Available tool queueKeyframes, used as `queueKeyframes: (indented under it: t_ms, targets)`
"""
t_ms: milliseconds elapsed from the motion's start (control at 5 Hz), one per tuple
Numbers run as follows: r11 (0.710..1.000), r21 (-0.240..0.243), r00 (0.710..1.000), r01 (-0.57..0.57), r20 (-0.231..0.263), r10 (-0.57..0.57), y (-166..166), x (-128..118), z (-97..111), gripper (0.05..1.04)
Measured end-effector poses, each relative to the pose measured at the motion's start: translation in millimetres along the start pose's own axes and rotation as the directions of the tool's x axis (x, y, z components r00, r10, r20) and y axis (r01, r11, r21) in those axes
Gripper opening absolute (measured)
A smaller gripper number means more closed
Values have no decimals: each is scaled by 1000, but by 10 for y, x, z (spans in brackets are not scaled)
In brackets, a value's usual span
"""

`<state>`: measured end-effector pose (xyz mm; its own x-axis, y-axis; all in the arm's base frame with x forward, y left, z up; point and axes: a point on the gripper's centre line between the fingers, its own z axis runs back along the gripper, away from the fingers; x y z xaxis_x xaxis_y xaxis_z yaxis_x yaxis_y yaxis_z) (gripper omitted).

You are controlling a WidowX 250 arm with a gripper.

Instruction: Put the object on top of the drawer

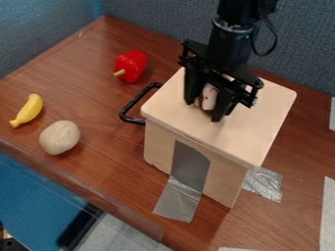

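On the brown table point(78, 88) I count one red pepper point(134, 65) with a green stem, one yellow banana point(29, 110), and one pale, roundish object point(59, 138). The banana lies near the roundish object, a little behind it, and the pepper lies farther back, near the black handle point(137, 98). There is one light wooden drawer unit point(245, 135), which has this one handle on its left side in the view and one grey arched patch point(190, 164) on its front. Two pieces of silver tape point(177, 202) are at its foot, one at the front and the other at the right. Three white strips are at the borders of the view, two of them on the right and one at the bottom. The black gripper point(204, 111) hangs over the top of the drawer unit, with its two fingers partly apart and closed around one small pinkish toy point(209, 97) with dark marks. This toy, the thing of the task, is between the fingers, over the flat wooden top; whether its underside touches the wood, I cannot tell.
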<state>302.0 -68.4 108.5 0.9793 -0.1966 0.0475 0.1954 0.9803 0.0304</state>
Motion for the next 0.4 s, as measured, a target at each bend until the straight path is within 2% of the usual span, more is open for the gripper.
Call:
queueKeyframes:
  t_ms: [200, 400]
  targets:
    - [1000, -12, 999, -17, 40, 18, 30, -52, 233, 1005]
    - [999, -5, 997, -44, 71, 44, 127, -103, 423, 1003]
